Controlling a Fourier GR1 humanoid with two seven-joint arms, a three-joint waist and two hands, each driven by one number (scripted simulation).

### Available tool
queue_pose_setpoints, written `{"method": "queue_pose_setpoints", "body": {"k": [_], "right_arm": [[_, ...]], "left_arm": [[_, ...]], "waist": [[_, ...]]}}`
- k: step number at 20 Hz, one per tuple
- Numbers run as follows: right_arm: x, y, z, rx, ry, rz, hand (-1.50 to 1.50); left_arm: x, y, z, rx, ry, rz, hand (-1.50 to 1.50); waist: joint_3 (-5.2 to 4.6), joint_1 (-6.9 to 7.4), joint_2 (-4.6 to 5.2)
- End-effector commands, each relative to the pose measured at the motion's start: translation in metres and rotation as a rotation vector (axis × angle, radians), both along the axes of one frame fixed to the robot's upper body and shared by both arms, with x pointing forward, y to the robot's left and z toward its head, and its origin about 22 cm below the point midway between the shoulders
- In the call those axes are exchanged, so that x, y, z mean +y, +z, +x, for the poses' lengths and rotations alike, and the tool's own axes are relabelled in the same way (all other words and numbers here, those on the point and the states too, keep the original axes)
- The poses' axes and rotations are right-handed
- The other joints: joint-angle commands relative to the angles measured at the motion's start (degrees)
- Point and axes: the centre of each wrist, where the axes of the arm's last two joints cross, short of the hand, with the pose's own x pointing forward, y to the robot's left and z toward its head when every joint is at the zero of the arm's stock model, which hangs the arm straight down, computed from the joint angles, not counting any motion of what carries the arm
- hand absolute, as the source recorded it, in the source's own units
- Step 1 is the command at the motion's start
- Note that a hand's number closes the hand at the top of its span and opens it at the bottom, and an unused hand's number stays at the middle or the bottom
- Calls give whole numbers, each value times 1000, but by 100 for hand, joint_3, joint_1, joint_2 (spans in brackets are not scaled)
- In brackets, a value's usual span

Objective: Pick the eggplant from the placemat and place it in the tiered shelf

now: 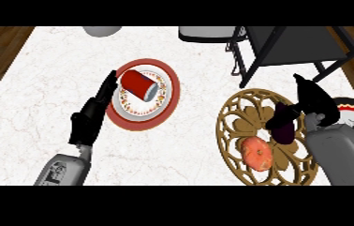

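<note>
Placemat: round gilt fretwork, near right, under a ribbed orange fruit.
Eggplant: glossy purple, on the placemat, right hand open over it.
Left hand: straight-fingered beside the patterned plate.

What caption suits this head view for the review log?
Right hand open over the eggplant on the placemat, beside an orange fruit; left hand open by the plate holding a red can.
</note>
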Motion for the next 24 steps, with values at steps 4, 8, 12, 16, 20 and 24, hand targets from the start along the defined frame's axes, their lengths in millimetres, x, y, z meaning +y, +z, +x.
{"method": "queue_pose_setpoints", "body": {"k": [4,8,12,16,20,24], "right_arm": [[-6,24,-6,70,-68,-53,-150],[16,-28,-5,79,-57,-34,-150],[-26,-20,-4,95,-65,-30,-150],[5,-28,9,87,-65,-10,-150],[-6,-38,5,105,-44,-6,-150],[-13,-64,-12,140,-38,2,150]], "left_arm": [[33,3,8,5,22,6,0],[6,0,15,-6,-6,8,0],[5,-1,12,-17,-5,6,0],[19,4,11,2,5,-13,0],[3,15,13,1,2,-5,0],[-1,-2,-2,8,2,0,0]], "waist": [[-4,-43,-12],[0,-16,4],[0,-22,2],[0,-7,2],[0,-11,2],[0,-15,-1]]}}
